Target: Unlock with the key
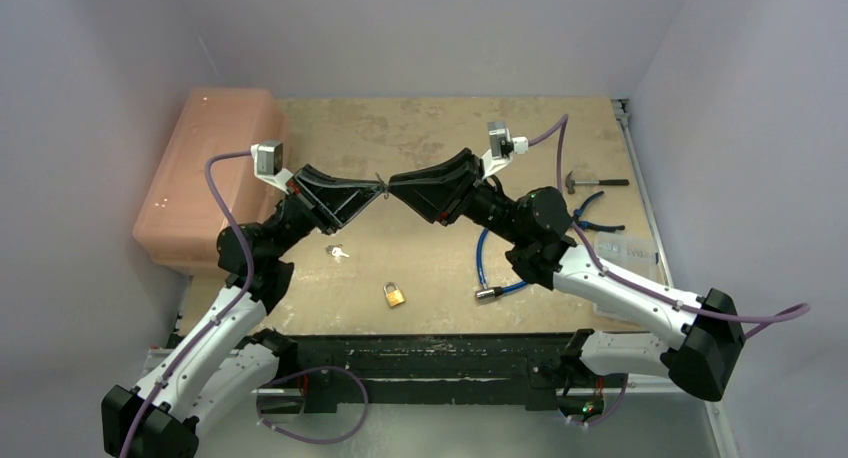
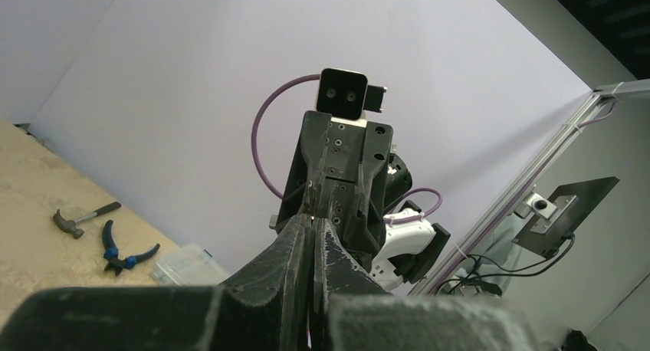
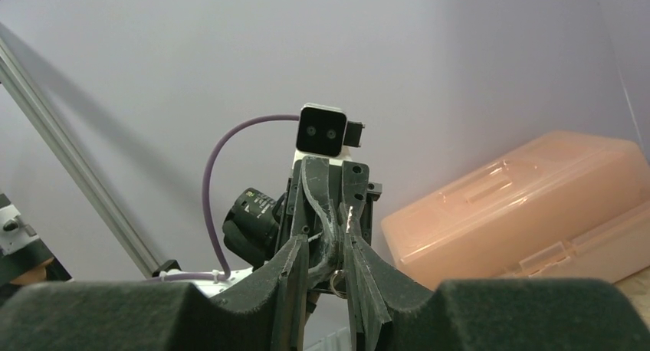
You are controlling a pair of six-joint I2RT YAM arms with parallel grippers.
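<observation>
Both arms are raised over the middle of the table, tip to tip. My left gripper [image 1: 376,189] [image 2: 316,221] is shut on the key [image 1: 382,182] [image 3: 350,217], a thin silver sliver between its fingers. The key's ring [image 3: 335,282] hangs below the tips. My right gripper [image 1: 393,186] [image 3: 324,237] faces it, jaws part way apart around the left fingertips and the ring. Whether they press on the key does not show. The brass padlock [image 1: 394,295] lies on the board near the front edge, apart from both grippers. A small silver key-like piece [image 1: 338,251] lies left of it.
A pink plastic box [image 1: 210,178] [image 3: 529,205] stands at the left edge. On the right lie a hammer [image 1: 585,182] [image 2: 80,217], blue-handled pliers [image 1: 597,214] [image 2: 123,251], a clear case [image 1: 625,250] and a blue cable [image 1: 488,268]. Walls close in on three sides.
</observation>
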